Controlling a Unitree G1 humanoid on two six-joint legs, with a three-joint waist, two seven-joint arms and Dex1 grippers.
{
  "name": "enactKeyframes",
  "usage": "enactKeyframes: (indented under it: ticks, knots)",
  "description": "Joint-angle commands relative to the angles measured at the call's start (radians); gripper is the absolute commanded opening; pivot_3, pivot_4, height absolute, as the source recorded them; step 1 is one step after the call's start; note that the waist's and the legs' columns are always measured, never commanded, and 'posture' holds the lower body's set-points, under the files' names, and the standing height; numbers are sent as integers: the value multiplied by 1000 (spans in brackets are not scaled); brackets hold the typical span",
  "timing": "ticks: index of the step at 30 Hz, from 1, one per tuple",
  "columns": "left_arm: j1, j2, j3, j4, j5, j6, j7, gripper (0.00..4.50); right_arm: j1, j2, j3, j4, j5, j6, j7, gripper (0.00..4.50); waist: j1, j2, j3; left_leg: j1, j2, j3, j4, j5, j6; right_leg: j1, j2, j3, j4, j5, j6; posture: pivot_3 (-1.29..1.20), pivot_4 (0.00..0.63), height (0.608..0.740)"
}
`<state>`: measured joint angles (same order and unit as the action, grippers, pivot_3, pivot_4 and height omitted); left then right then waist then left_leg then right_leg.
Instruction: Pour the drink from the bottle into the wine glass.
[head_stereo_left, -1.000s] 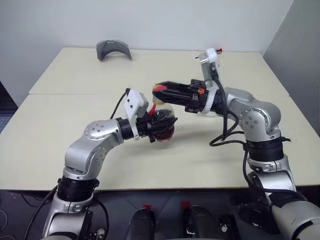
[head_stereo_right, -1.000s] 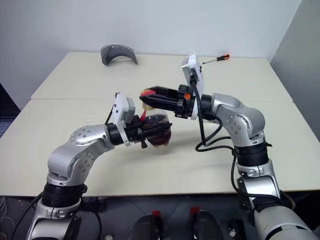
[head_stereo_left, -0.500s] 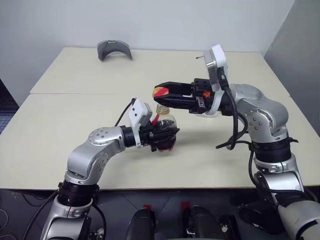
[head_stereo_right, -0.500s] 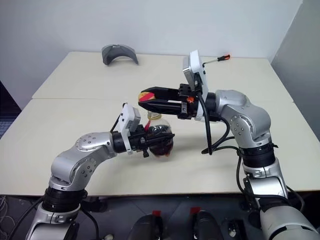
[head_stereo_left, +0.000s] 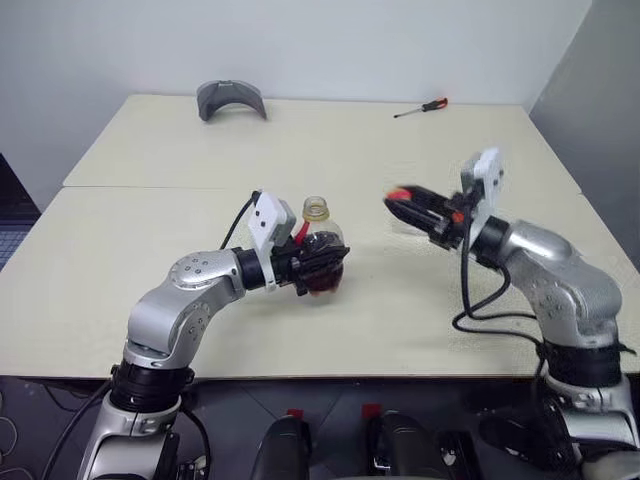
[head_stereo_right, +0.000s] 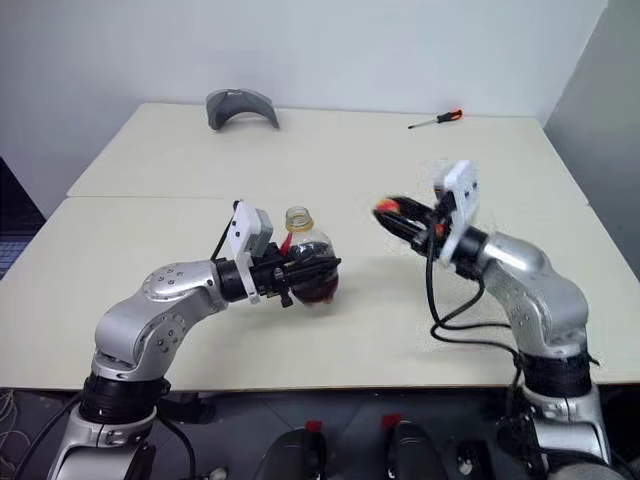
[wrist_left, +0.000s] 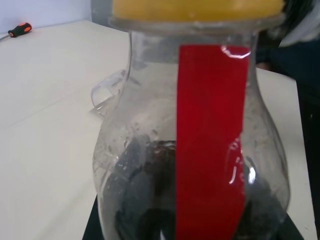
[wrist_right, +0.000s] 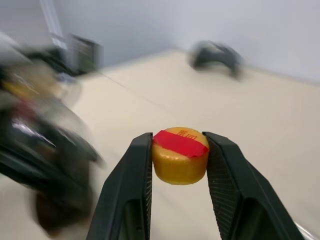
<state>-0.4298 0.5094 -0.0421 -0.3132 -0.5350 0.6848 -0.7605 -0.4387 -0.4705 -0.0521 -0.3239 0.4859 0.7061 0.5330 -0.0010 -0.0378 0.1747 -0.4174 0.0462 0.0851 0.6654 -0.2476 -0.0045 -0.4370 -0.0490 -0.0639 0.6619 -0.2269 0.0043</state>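
left gripper (head_stereo_left: 325, 268) clamped on bottle (head_stereo_left: 320, 258), upright above table (head_stereo_left: 150, 170), neck open for pouring | right gripper (wrist_right: 178, 155) pinches cap (wrist_right: 179, 155), held aside, clear of neck | wine glass location: can't tell

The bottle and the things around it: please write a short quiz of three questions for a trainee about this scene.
1. True or false: the cap sits on the neck of the bottle.
2. What lies on the far side of the table, towards the robot's right? A: a spoon. B: a screwdriver. C: a pen.
3. Fill in the word: the left hand is shut on the ___.

Key: 1 false, the right hand holds the cap away from the bottle; 2 B; 3 bottle.
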Motion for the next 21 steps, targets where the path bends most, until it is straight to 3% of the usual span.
enactKeyframes:
  ticks: [1,6,11,21]
  knots:
    - [-8,-17,12,-64,-19,-11,19,1337,97,8,40,-48,-119,-33,-113,1232,0,0,0,0,0,0,0,0,0,0,0,0,0,0,0,0,150,740]
    - [-31,-34,0,-45,-13,-13,24,1337,201,139,69,4,-254,-101,-303,1232,-5,0,0,1,1,0,0,1,-1,-1,2,1,1,0,0,0,150,740]
    - [-46,-39,-4,-40,-17,-9,24,1337,169,255,46,132,-362,-217,-465,1232,-4,0,0,1,1,-2,0,2,-3,0,3,1,1,0,1,0,150,740]
    - [-48,-49,-11,-47,-18,-3,26,1337,159,336,-43,299,-419,-265,-614,1232,-3,0,0,0,1,-1,-1,3,-3,0,3,2,0,0,1,0,150,740]
